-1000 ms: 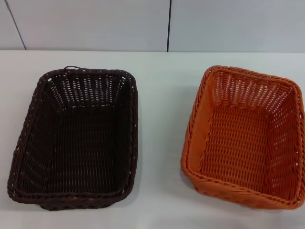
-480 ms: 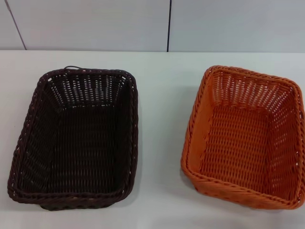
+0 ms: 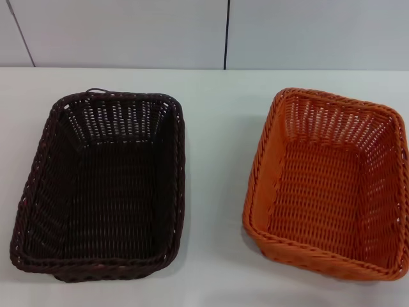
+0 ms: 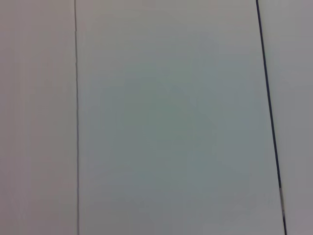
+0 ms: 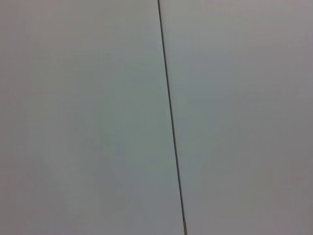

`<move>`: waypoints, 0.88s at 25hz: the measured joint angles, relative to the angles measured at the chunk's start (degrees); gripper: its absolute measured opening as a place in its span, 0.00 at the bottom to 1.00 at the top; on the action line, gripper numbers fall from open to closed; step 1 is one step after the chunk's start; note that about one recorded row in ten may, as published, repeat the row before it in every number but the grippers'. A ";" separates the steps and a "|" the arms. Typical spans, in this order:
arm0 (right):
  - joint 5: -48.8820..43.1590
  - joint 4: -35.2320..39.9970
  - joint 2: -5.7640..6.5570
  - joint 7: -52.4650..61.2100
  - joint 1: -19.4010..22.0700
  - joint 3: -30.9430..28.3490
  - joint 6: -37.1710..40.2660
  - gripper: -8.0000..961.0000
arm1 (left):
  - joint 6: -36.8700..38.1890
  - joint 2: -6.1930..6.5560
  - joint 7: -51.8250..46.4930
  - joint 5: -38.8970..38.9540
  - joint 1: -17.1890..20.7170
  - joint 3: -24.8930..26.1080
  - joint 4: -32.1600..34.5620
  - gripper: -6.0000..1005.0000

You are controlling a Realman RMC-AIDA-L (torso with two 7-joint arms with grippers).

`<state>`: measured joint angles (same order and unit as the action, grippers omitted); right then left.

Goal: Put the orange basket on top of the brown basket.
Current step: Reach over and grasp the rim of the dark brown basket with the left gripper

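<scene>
Head view: white table (image 3: 211, 128) with two woven baskets side by side, well apart, a bare strip of tabletop between them. Brown basket (image 3: 102, 185) sits at about 9 o'clock from the table's middle, upright, opening up, long axis running from near edge to far; nothing inside it. A small dark loop of weave sticks up from its far rim. Orange basket (image 3: 329, 185) sits at about 3 o'clock, also upright and empty, turned slightly so its far corner points toward 1 o'clock; its right edge runs to the border of the view. Both rest flat on the table; the orange one is not on the brown one. Beyond the table at 12 o'clock, pale wall panels (image 3: 128, 32) with a dark vertical seam (image 3: 226, 32) near the middle and a slanted seam at the far left. Nothing lies between the baskets or on their rims; the path across the gap shows only bare table. Neither arm nor gripper appears in the head view. Left wrist view: only pale panel surface (image 4: 166, 122) with two thin seams. Right wrist view: the same kind of pale surface (image 5: 88, 117), one dark seam. Neither wrist view shows any fingers, so whether the left gripper or right gripper is released or clenched cannot be told.
</scene>
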<state>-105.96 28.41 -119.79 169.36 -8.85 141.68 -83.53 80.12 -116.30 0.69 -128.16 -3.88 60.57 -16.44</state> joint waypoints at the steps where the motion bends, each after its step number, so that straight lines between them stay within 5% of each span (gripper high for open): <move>1: 0.01 0.01 0.01 0.00 -0.10 0.00 0.04 0.81 | -0.40 0.54 0.20 -0.01 0.04 -0.10 -1.33 0.78; 4: 0.01 0.13 0.04 0.00 -0.40 0.00 0.07 0.81 | -1.86 1.68 0.68 -0.56 0.28 -0.19 -4.31 0.78; 5: 0.01 0.20 0.06 0.00 -0.46 0.00 0.06 0.81 | -6.32 3.83 1.45 -2.45 1.55 0.11 -10.83 0.78; 7: 0.09 0.28 0.12 0.00 -0.56 -0.04 -0.09 0.81 | -12.18 5.92 3.67 -3.99 3.21 0.85 -18.11 0.77; 10: 0.24 0.35 0.20 0.00 -0.85 -0.25 -0.17 0.81 | -16.88 7.01 6.15 -5.05 4.25 1.74 -22.99 0.77; 11: 0.26 0.54 0.25 -0.01 -0.99 -0.42 -0.11 0.81 | -34.04 8.38 14.35 -8.29 7.94 8.39 -39.93 0.77; 15: 0.34 0.65 0.27 -0.01 -0.89 -0.64 -0.08 0.81 | -39.14 8.28 15.55 -9.42 9.05 10.67 -44.22 0.76; 16: 0.44 0.60 0.27 -0.01 -0.72 -0.72 -0.12 0.81 | -55.80 6.96 17.26 -13.42 12.24 17.82 -57.55 0.76; 17: 0.44 0.60 0.27 -0.01 -0.72 -0.72 -0.12 0.81 | -55.80 6.96 17.26 -13.42 12.24 17.82 -57.55 0.76; 18: 0.88 0.54 0.24 -0.01 -0.56 -0.76 -0.20 0.81 | -71.27 4.37 17.52 -15.37 13.98 24.14 -68.71 0.76; 20: 1.11 0.48 0.24 -0.01 -0.52 -0.78 -0.24 0.81 | -71.27 4.37 17.52 -15.37 13.98 24.14 -68.71 0.76; 22: 1.41 0.26 0.22 -0.01 -0.46 -0.79 -0.30 0.81 | -103.62 -0.55 21.47 -15.81 11.14 37.25 -85.24 0.75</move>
<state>-104.55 28.67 -119.57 169.35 -9.31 140.89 -83.83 -23.50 -116.86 22.16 -143.97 7.26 97.82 -101.68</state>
